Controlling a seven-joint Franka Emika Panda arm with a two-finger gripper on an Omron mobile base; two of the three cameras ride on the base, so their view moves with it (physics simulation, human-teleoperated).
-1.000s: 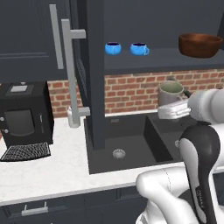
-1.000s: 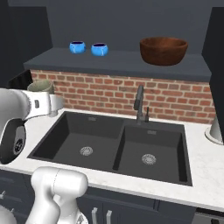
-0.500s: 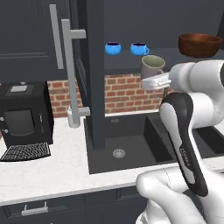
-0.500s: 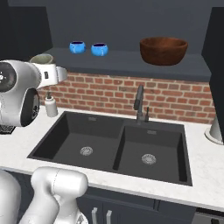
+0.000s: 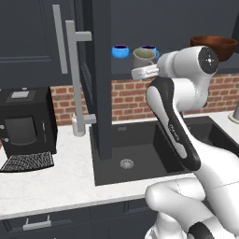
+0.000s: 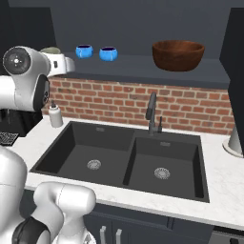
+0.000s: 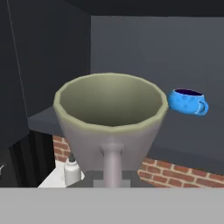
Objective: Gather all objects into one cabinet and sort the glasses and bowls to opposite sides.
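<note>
Mug (image 5: pixel 144 58), pale grey-green, upright, clamped by its handle in the gripper (image 5: pixel 140 73), raised level with the cabinet's dark inner shelf (image 6: pixel 143 64), just short of its front edge, blue cups (image 6: pixel 84 51) beyond, bowl (image 6: pixel 178 54) far right.

From behind the arm's left we look forward and down over the sink (image 5: pixel 140 149); from its right we face the same sink (image 6: pixel 124 157) and cabinet shelf (image 6: pixel 143 66). Our hand camera sits close behind the mug (image 7: pixel 109 118), facing into the cabinet.
</note>
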